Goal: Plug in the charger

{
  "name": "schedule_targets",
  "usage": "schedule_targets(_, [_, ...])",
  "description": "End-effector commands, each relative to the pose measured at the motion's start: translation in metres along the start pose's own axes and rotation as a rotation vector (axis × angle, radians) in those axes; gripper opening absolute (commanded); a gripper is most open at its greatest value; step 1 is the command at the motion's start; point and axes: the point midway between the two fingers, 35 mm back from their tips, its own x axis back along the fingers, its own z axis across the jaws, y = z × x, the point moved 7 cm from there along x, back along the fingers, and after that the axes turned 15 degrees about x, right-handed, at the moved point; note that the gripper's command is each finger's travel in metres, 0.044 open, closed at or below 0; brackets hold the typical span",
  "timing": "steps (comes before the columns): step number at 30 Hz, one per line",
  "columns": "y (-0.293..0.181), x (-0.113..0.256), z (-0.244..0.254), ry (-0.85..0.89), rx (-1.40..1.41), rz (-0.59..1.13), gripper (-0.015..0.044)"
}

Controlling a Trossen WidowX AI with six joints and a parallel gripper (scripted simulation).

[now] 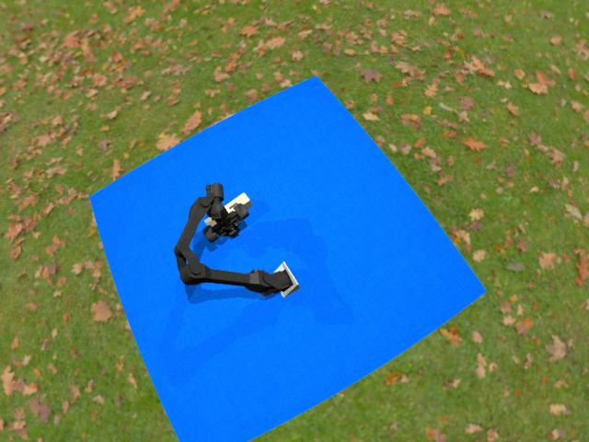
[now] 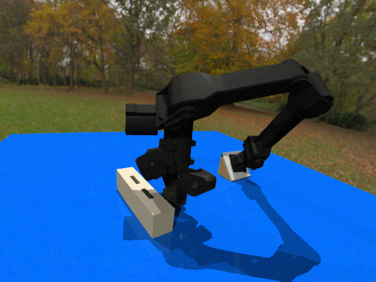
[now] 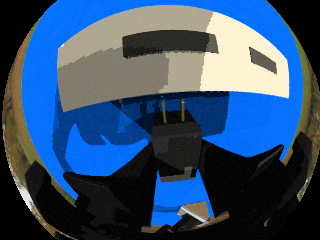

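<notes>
The cream power strip (image 1: pixel 243 198) (image 2: pixel 133 201) (image 3: pixel 100 82) has two dark outlets in its top face, a large-looking one (image 3: pixel 170 43) and one further right (image 3: pixel 263 60) in the wrist view. My gripper (image 1: pixel 225 225) (image 2: pixel 174 194) (image 3: pixel 174 142) is shut on the black charger (image 3: pixel 175 134), beside the strip's long side. The charger's two brass prongs (image 3: pixel 183 110) point toward the strip. In the wrist view their tips end just short of its near edge. They are outside both outlets. In the exterior view, the prongs are hidden and the strip overlaps the fingertips' lower left.
The arm stands on a white wedge-shaped base (image 1: pixel 294 281) (image 2: pixel 225 170) on the blue mat (image 1: pixel 380 238) (image 2: pixel 60 212). The arm bends over toward the strip and its shadow falls on the mat. Leafy grass (image 1: pixel 523 190) lies beyond the mat's edges.
</notes>
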Motion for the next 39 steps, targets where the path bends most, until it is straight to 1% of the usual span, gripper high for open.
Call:
schedule_targets(1, [0.0013,0.0003,0.0002,0.003,-0.007,-0.001,0.0])
schedule_targets(39, [0.0074,0.0009,-0.0012,0.003,-0.007,-0.002,0.0])
